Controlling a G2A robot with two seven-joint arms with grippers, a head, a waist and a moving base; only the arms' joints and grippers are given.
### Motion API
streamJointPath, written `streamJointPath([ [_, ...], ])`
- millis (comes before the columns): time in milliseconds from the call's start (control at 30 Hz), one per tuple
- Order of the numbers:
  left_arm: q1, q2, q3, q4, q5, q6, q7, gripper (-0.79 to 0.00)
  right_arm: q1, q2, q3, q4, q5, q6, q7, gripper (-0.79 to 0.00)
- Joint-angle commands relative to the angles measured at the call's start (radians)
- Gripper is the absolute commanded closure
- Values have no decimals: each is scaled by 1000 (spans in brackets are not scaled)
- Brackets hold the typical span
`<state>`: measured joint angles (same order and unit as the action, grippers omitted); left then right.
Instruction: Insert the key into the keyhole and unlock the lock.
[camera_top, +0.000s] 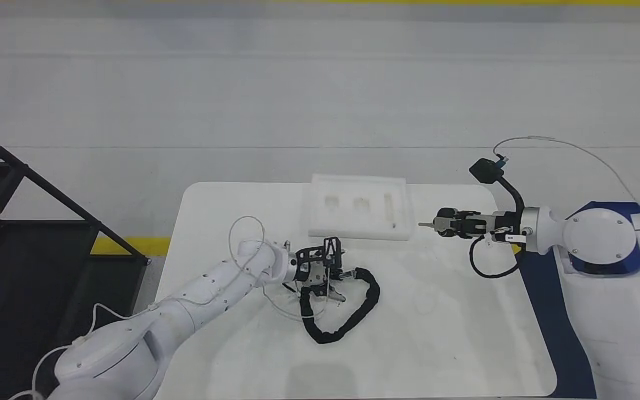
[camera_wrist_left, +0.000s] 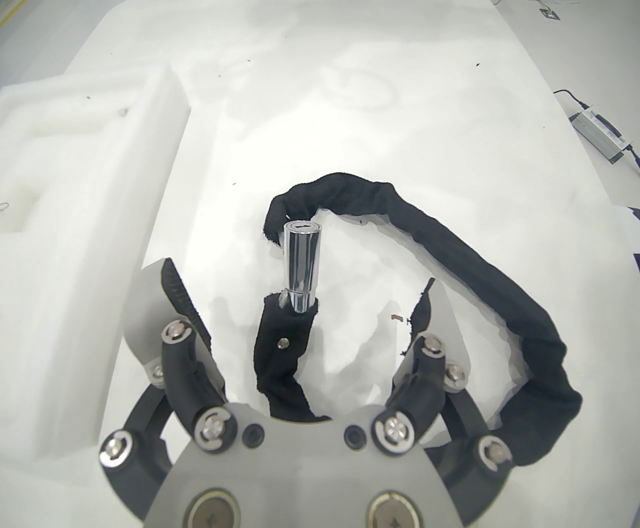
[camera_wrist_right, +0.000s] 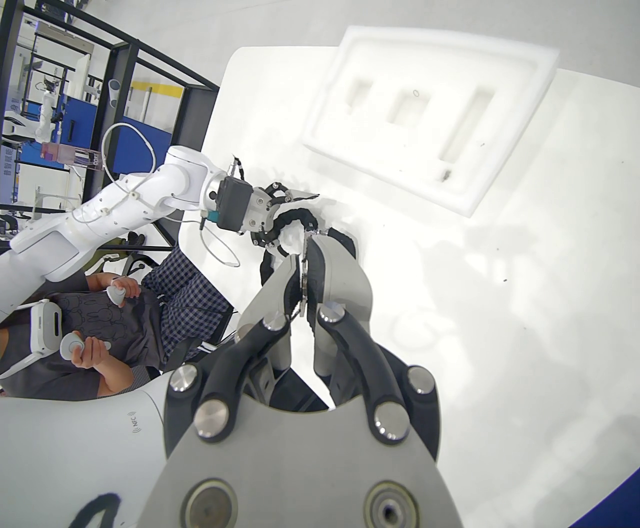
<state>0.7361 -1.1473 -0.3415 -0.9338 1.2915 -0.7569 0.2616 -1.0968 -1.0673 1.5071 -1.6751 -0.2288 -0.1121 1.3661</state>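
1. Left gripper (camera_wrist_left: 298, 274) sits over the chain lock (camera_wrist_left: 500, 280), left of centre on the tabletop (camera_top: 450, 330). Jaws wide open, nothing held. In the left wrist view its fingers (camera_wrist_left: 175, 289) stand either side of the lock's sleeved end, apart from it.
2. The chain lock is a black fabric-sleeved loop lying flat, w/ a shiny lock cylinder (camera_wrist_left: 301, 267) sticking out of one sleeve end. The keyhole (camera_wrist_left: 303, 227) is a slot in the cylinder's end face, pointing away from the left gripper.
3. White foam tray (camera_top: 350, 230) lies just beyond the lock, towards the tabletop's far edge. No use for this step, IMO.
4. Right gripper (camera_wrist_right: 305, 252) hangs right of the tray, well apart from the lock. Jaws closed on the key (camera_wrist_right: 302, 285), thin metal seen edge-on btwn the pads.
5. Step in hand, as I judge it, is steadying the cylinder before insertion. Left jaws should close on the cylinder body or the sleeve just behind it, not near the end face. That leaves the keyhole clear & the cylinder can't roll or slide when pushed.
6. Then bring the key in along the cylinder's axis, blade turned to match the slot. Go slow: a thin key may slip in the pads if it hits the face off-centre. Turn only once it's fully seated.
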Motion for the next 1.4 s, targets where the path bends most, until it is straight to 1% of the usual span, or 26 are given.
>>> streamJointPath([
  [0, 0, -9, 1, 18, 6, 3, 4, -686, 0, 0, 0, 0, 0, 0, 0, 0],
  [100, 0, -22, 1, 46, 16, 7, 14, -680, 0, 0, 0, 0, 0, 0, 0, 0],
  [200, -1, -33, -3, 71, 22, 7, 25, -628, 0, 0, 0, 0, 0, 0, 0, 0],
  [267, -4, -41, -3, 85, 26, 0, 27, -628, 0, 0, 0, 0, 0, 0, 0, 0],
  [333, -7, -49, -4, 96, 31, -4, 29, -566, 0, 0, 0, 0, 0, 0, 0, 0],
  [367, -8, -53, -5, 103, 32, -3, 28, -511, 0, 0, 0, 0, 0, 0, 0, 0],
  [400, -9, -58, -5, 110, 33, -3, 26, -480, 0, 0, 0, 0, 0, 0, 0, 0],
  [433, -10, -62, -5, 117, 34, -4, 25, -382, 0, 0, 0, 0, 0, 0, 0, 0],
  [533, -13, -75, -6, 134, 37, -9, 22, -283, 0, 0, 0, 0, 0, 0, 0, 0],
  [567, -15, -79, -7, 140, 39, -9, 21, -203, 0, 0, 0, 0, 0, 0, 0, 0],
  [600, -16, -83, -7, 145, 40, -10, 19, -194, 0, 0, 0, 0, 0, 0, 0, 0],
  [633, -18, -87, -9, 151, 39, -11, 18, -142, 0, 0, 0, 0, 0, 0, 0, 0],
  [667, -20, -91, -11, 156, 37, -12, 17, -46, 0, 0, 0, 0, 0, 0, 0, 0],
  [700, -21, -94, -13, 163, 34, -13, 17, 0, 0, 0, 0, 0, 0, 0, 0, 0],
  [867, -32, -106, -23, 173, 27, -64, 37, 0, 0, 0, 0, 0, 0, 0, 0, 0],
  [1033, -52, -106, -42, 167, 26, -140, 77, 0, 0, 0, 0, 0, 0, 0, 0, 0],
  [1167, -70, -94, -64, 142, 42, -200, 111, 0, 0, 0, 0, 0, 0, 0, 0, 0],
  [1267, -78, -79, -86, 111, 52, -246, 138, 0, 0, 0, 0, 0, 0, 0, 0, 0],
  [1367, -76, -61, -99, 60, 62, -255, 159, 0, 0, 0, 0, 0, 0, 0, 0, 0],
])
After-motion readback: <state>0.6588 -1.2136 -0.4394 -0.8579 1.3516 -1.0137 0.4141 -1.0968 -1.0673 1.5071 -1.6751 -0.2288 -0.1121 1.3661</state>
